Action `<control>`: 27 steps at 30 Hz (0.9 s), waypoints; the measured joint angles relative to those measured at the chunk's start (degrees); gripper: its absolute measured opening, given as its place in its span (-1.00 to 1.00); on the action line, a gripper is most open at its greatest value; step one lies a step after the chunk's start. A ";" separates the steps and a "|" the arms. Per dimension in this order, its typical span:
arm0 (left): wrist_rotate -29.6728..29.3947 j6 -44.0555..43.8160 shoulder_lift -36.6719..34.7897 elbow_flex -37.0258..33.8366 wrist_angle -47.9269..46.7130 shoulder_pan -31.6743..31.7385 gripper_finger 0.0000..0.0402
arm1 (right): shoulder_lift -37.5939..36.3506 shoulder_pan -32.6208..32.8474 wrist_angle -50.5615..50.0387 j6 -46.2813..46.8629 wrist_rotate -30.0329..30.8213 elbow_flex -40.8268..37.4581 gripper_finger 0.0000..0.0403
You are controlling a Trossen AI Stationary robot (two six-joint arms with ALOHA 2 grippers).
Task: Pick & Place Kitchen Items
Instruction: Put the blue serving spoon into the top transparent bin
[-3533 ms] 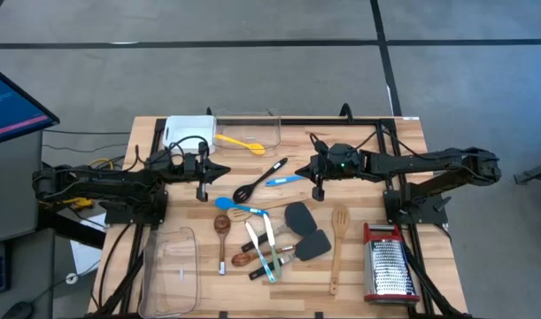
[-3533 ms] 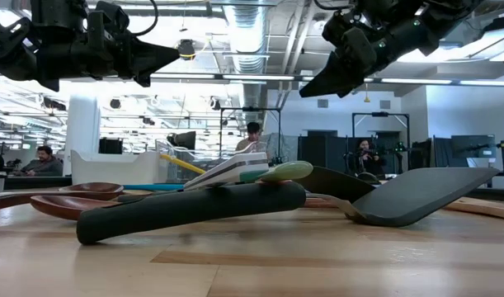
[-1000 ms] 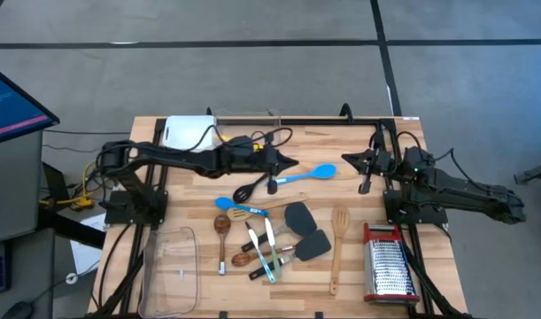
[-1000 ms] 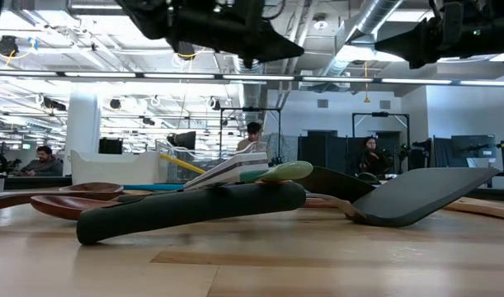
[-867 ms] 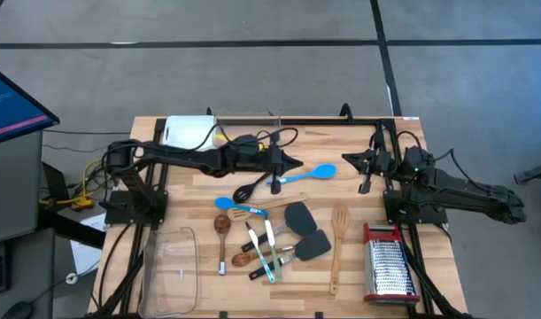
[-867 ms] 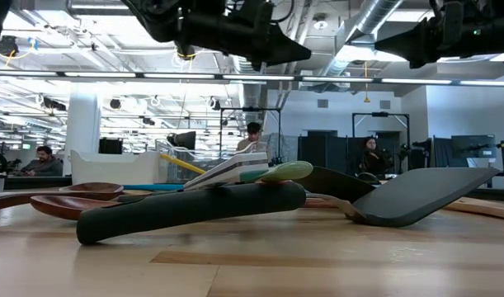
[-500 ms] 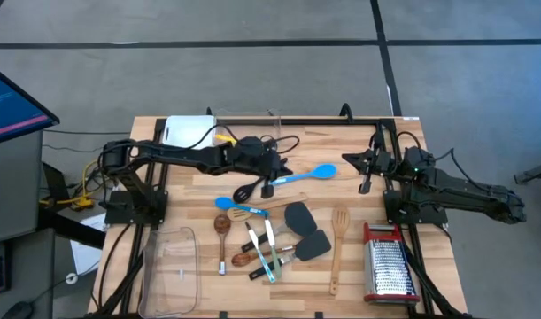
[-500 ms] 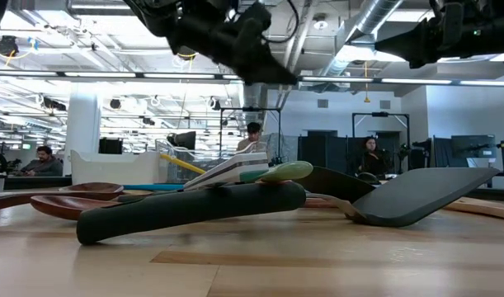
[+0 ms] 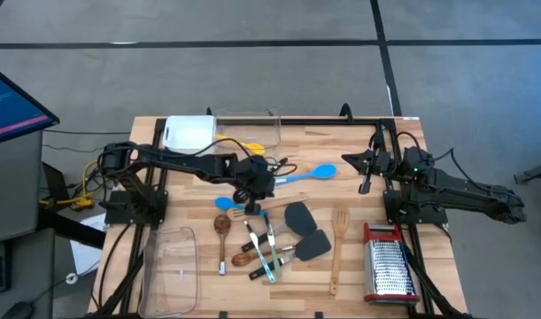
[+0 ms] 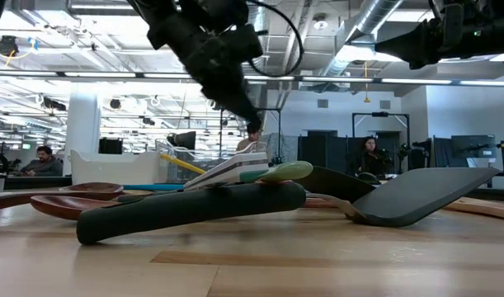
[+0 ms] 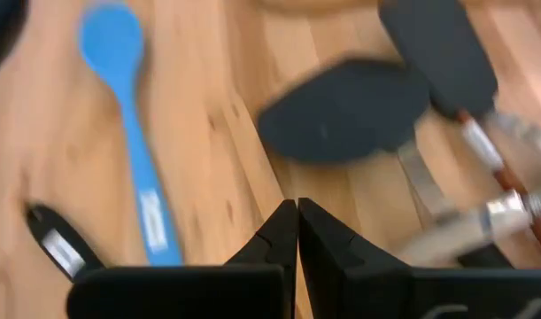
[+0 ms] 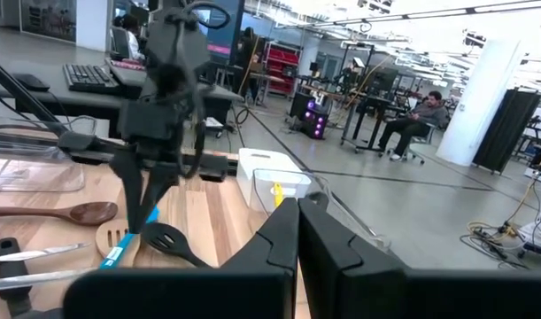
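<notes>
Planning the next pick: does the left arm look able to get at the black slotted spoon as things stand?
Probably yes. The left gripper hangs, shut, over the middle of the table, right beside the black slotted spoon, and nothing lies on the spoon's bowl. It would have to open first. The right gripper waits far off at its own side.

Light wood-grain surface (image 9: 359,266). A bright blue spoon (image 9: 307,174), a yellow spoon (image 9: 252,147), dark grey spatulas (image 9: 298,215) and brown wooden spoons (image 9: 222,232) — all plain. The grater (image 9: 388,265) is steel with red trim — the tray (image 9: 189,133) white.
</notes>
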 joint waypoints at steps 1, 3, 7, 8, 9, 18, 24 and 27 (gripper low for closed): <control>-0.01 0.01 0.00 0.00 -1.59 -0.20 -1.00 | 0.00 0.00 -0.09 -0.02 0.00 0.00 -0.99; -0.01 0.01 0.00 0.00 -3.99 -0.57 -1.00 | 0.00 0.00 -0.15 -0.02 0.00 0.00 -0.99; -0.07 0.65 0.00 0.00 -8.51 -1.12 -1.00 | 0.00 0.00 -0.15 -0.02 0.00 0.00 -0.99; -0.08 1.05 0.00 0.00 -9.68 -1.19 -1.00 | 0.00 0.00 -0.15 -0.02 0.00 0.00 -0.99; -0.08 1.69 0.00 0.00 -10.80 -1.19 -1.00 | -0.02 0.00 -0.15 -0.02 0.00 0.00 -0.99; -2.80 2.11 0.00 -0.02 -17.50 -1.61 -1.00 | 0.00 0.00 -0.21 -0.02 0.00 0.00 -0.99; -8.14 0.96 -0.02 -0.66 -20.94 -3.32 -1.00 | -0.02 0.00 -0.77 -0.05 0.00 0.00 -0.99; -8.25 -1.77 -0.02 -1.70 -21.09 -4.78 -1.00 | -0.02 -0.01 -0.83 -0.33 0.00 0.00 -0.99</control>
